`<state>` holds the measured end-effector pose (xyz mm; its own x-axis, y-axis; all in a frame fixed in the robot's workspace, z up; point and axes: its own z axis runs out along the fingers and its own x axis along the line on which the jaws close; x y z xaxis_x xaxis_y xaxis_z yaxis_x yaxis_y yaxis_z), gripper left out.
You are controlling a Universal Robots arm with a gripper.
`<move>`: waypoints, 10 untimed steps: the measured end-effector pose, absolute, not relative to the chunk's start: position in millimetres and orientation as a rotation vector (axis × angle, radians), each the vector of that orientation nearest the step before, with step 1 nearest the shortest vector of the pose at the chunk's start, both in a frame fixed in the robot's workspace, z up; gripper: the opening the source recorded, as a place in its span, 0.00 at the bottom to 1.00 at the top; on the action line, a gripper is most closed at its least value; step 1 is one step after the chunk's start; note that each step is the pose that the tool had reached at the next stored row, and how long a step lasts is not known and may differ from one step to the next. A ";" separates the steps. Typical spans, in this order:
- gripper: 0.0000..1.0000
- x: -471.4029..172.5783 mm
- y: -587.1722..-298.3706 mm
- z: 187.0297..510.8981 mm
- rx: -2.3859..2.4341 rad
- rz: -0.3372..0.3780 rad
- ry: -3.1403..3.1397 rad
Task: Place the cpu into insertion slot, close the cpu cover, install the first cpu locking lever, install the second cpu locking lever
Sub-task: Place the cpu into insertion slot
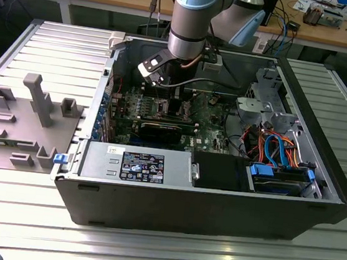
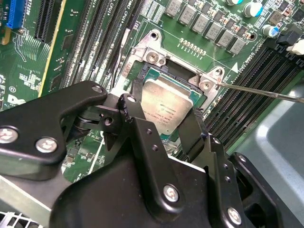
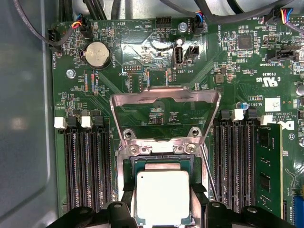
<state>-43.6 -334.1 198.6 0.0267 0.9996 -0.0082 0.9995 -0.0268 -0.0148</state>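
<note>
Holding the chip (image 3: 163, 197) by two opposite edges, your hand (image 2: 165, 115) is closed on it just enough to grip. One finger (image 2: 137, 124) shows on each side in both wrist views. The chip sits flat, metal top up, right over the socket (image 3: 161, 161). You cannot tell from these pictures whether it is fully down in the recess or a little above it.

That doubt is your main risk. If you let go with the chip slightly high or tilted, one corner is likely to land first and press on the contacts under it, which bend easily. A small twist about the upright axis would do similar harm, because the edges would ride up on the socket's rim instead of dropping inside.

Watch the fingers too. They reach down beside the socket's metal frame, and opening them wide could knock that frame. A pad that sticks could also drag the chip sideways.

The cover (image 3: 142, 96) stands open, tipped back on its hinge away from the chip. A bump to the green board (image 3: 237, 71) could probably bring it down on your hand. The thin lever (image 2: 266, 91) juts out near one finger and could snag it. The long memory slots (image 3: 83, 166) lie just beside the socket on both sides, so there is little room for a sideways slip. In the exterior view the arm reaches deep into the computer case (image 1: 201, 215) on the ribbed tabletop (image 1: 147, 252), close to loose cables.
</note>
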 end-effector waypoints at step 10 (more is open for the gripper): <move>0.62 -43.5 -334.1 198.7 -2.199 0.034 -2.245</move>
<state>-43.5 -334.1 198.7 -0.0208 0.9997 -0.0159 0.9997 0.0206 -0.0148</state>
